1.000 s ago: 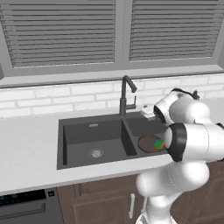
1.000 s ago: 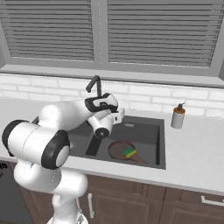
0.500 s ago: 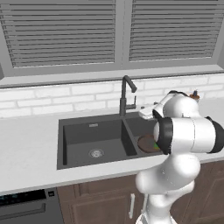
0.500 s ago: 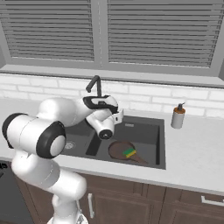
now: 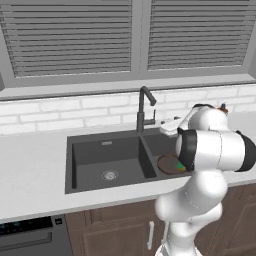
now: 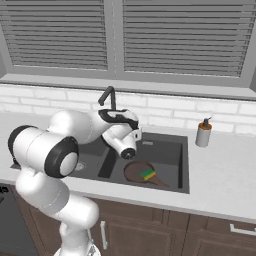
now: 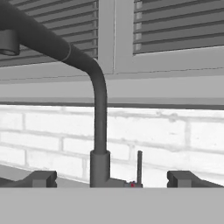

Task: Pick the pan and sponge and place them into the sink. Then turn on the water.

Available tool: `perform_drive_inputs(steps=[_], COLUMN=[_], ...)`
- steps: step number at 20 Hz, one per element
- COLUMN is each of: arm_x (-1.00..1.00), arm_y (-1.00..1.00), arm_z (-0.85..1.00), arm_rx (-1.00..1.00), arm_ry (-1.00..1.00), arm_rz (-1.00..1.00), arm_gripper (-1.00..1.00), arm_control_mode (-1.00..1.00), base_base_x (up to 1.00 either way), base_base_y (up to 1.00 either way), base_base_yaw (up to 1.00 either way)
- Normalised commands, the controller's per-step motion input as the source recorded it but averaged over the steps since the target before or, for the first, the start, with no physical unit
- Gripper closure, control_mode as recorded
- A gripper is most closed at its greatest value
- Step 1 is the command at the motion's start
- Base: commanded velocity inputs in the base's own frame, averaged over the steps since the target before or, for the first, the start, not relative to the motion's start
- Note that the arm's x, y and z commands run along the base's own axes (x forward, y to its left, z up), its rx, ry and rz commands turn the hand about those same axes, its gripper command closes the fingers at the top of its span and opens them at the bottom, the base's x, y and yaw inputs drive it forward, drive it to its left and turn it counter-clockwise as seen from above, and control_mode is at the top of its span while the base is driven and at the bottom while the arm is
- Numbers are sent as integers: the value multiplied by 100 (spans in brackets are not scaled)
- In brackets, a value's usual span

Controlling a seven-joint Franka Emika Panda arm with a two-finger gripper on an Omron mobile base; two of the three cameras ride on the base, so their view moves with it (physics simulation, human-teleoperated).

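Observation:
The dark brown pan (image 5: 167, 164) lies in the right basin of the dark grey sink (image 5: 70, 150), and the green and yellow sponge (image 5: 179, 164) rests on it. From the other side I see the pan (image 6: 136, 171) with the sponge (image 6: 147, 174) on it, inside the sink (image 6: 184, 167). My gripper (image 5: 163, 126) (image 6: 136, 131) hovers open just in front of the faucet (image 5: 143, 107) base, above the right basin. In the hand view the gripper (image 7: 113, 179) is spread wide, one fingertip on each side of the faucet (image 7: 99, 113) and its thin upright lever (image 7: 139, 167). No water runs from the spout.
A soap dispenser (image 6: 202, 133) stands on the counter right of the sink. A white brick backsplash (image 7: 175, 140) and shuttered windows rise behind the faucet. A dishwasher front (image 5: 25, 237) sits below the counter at the left.
The arm's elbow has swung round and the hand has edged closer to the faucet base. Pan and sponge lie unmoved in the basin; the jaws stay wide.

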Motion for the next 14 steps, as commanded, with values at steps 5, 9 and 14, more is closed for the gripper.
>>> perform_drive_inputs(steps=[5, 9, 14], arm_x=[21, 39, 25], arm_y=[8, 3, 1], arm_z=[0, 0, 0], arm_rx=[0, 0, 0], arm_ry=[0, 2, 0], arm_rz=[0, 0, 2], arm_gripper=[-100, -100, -100], arm_control_mode=[-100, -100, -100], base_base_x=[0, 0, 0], base_base_y=[0, 0, 0], base_base_yaw=[0, 0, 0])
